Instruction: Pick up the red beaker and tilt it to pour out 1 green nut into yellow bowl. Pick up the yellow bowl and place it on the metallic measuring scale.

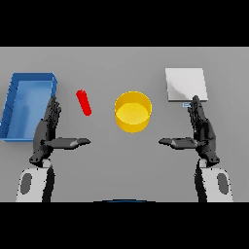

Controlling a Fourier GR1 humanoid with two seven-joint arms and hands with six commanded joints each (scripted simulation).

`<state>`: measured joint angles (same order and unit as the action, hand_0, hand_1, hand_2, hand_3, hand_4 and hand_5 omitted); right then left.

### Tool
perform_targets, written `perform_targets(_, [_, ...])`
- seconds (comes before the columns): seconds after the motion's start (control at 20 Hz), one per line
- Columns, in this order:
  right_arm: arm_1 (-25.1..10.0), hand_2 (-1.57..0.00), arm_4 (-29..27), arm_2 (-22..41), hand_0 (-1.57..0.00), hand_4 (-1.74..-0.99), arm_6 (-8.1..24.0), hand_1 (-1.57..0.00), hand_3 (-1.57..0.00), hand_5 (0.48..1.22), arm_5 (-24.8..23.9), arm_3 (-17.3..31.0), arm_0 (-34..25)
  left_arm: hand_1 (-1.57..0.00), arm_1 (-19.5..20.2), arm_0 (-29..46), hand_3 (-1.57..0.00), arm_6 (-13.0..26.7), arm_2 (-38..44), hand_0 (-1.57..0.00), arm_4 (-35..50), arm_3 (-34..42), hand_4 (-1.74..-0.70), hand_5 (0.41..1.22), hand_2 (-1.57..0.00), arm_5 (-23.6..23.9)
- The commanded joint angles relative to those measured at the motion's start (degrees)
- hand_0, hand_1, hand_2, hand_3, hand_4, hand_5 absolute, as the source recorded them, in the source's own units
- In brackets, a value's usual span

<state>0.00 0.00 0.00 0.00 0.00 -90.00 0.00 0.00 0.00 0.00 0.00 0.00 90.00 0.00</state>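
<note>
The red beaker (84, 102) is a slim red tube, left of centre on the grey table. The yellow bowl (133, 112) sits at the table's middle, and I see no nut in it. The metallic measuring scale (186, 84) is a pale square plate at the back right. My left hand (47, 130) is open, fingers straight and thumb pointing inward, just left of and nearer than the beaker, not touching it. My right hand (202, 129) is open likewise, its fingertips reaching the scale's front edge.
A blue bin (14, 90) stands at the far left, close beside my left hand.
</note>
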Motion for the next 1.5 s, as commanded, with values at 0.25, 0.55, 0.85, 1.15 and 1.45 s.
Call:
perform_targets(0.25, [0.01, 0.0, -0.11, -0.17, 0.0, -1.128, -0.15, 0.0, 0.0, 0.66, -0.12, 0.08, -0.17, 0.0, 0.04, -0.97, 0.0, 0.5, 0.2, 0.0, -0.07, -0.8, -1.09, 0.623, 0.0, 0.23])
perform_targets(0.55, [-3.14, 0.0, 15.14, 7.26, 0.0, -1.118, -7.63, 0.0, 0.0, 0.663, -3.56, -5.26, 5.28, 0.0, 2.13, 6.09, 0.0, -0.05, -5.43, 0.0, -8.19, 7.23, -1.1, 0.616, 0.0, 1.14])
perform_targets(0.85, [-2.92, 0.0, 15.37, 7.7, 0.0, -1.13, -5.76, 0.0, 0.0, 0.65, -3.53, -7.22, 5.99, 0.0, 2.05, 0.69, 0.0, 0.42, -5.55, 0.0, -10.98, 0.88, -1.11, 0.623, 0.0, 2.33])
perform_targets(1.15, [-2.45, 0.0, 12.67, 7.0, 0.0, -1.204, -6.12, 0.0, 0.0, 0.661, -2.12, -6.58, 5.41, 0.0, 1.37, -9.12, 0.0, -3.15, -2.8, 0.0, -11.37, -11.17, -1.15, 0.636, 0.0, 4.48])
perform_targets(1.45, [-2.21, 0.0, 13.07, 7.22, 0.0, -1.239, -7.24, 0.0, 0.0, 0.668, -2.43, -6.62, 5.74, 0.0, 1.09, -16.88, 0.0, -6.52, 0.65, 0.0, -9.9, -22.6, -1.18, 0.635, 0.0, 5.17])
